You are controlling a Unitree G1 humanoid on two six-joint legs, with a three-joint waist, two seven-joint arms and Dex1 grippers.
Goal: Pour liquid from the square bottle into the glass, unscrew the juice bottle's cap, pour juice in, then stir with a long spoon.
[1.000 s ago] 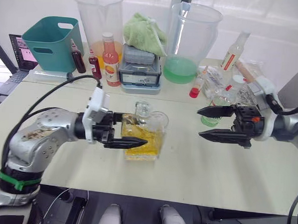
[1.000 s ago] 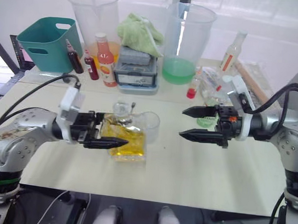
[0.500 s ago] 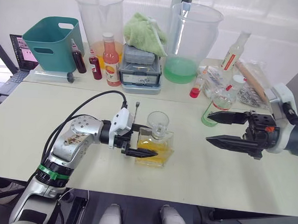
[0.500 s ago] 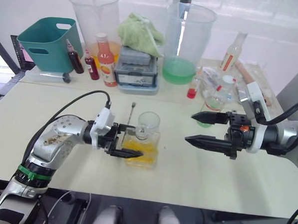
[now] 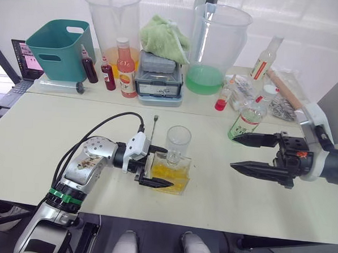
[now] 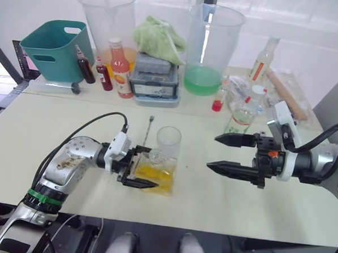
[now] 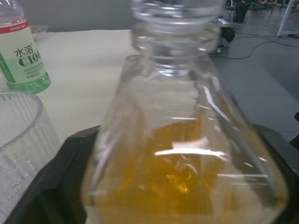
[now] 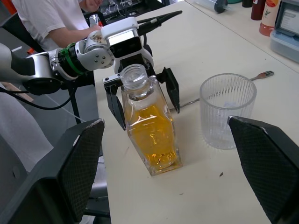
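The square bottle [image 5: 169, 174] has come down: a second ago the left pincer [image 5: 155, 166] held it raised in front of the glass [image 5: 178, 140]; now it stands on the surface [image 5: 55, 132], just on the robot's side of the glass. From the right wrist view the left pincer's two fingers stand one on each side of the bottle with a small gap at each, so the grip looks released or about to be; the head views cannot settle whether a pad still touches. The right pincer [image 5: 258, 155] is spread wide and holds nothing, well to the right of the bottle, and has drawn a little further that way.

The bottle stands upright, long axis vertical, open neck pointing up, yellow liquid filling roughly its lower half. The glass looks empty.

Judged from this, the first pour appears still to come and the bottle just set down. The juice bottle [image 5: 246, 120] stands upright beyond the right pincer, its cap [image 5: 258, 101] still on. The long spoon [image 5: 154, 127] lies flat just left of the glass, its long axis running away from the robot.
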